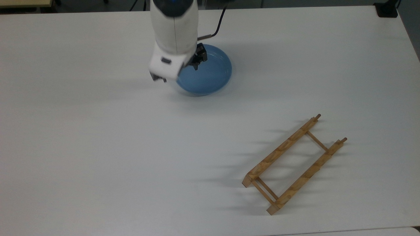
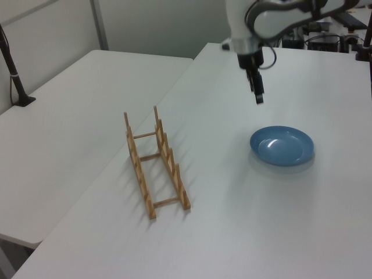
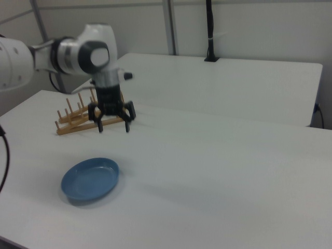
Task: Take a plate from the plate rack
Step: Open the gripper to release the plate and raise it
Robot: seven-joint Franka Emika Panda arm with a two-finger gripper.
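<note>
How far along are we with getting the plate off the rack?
Done: the round light-blue plate lies flat on the white table, apart from the bare light-brown wooden rack. In hand: nothing; the tool hangs open above the plate. Left: seemingly only retracting the arm.

White tables point(image 2: 70, 104), pale partition wall point(image 3: 249, 26) behind.

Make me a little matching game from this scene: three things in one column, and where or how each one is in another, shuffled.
Things:
1. round light-blue plate
2. light-brown wooden plate rack
3. black two-finger gripper

States:
A. raised above the white table, fingers spread open
B. lying flat on the table, apart from the rack
C. standing on the table with nothing in its slots

Pairs: 1-B, 2-C, 3-A
</note>
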